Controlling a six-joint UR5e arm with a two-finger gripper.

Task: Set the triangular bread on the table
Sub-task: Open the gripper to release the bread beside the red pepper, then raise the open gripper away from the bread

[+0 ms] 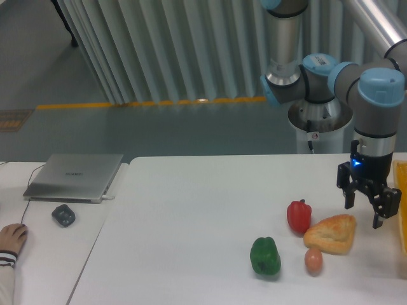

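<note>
The triangular bread, golden-brown with a paler edge, lies flat on the white table near its right side. It rests between the red pepper and the table's right edge. My gripper hangs well above and to the right of the bread, open, with nothing between its fingers and not touching the bread.
A green pepper and a small tan egg-like ball sit in front of the bread. An orange-yellow tray edge shows at the far right. On the separate desk at left are a laptop, a dark mouse and a person's hand.
</note>
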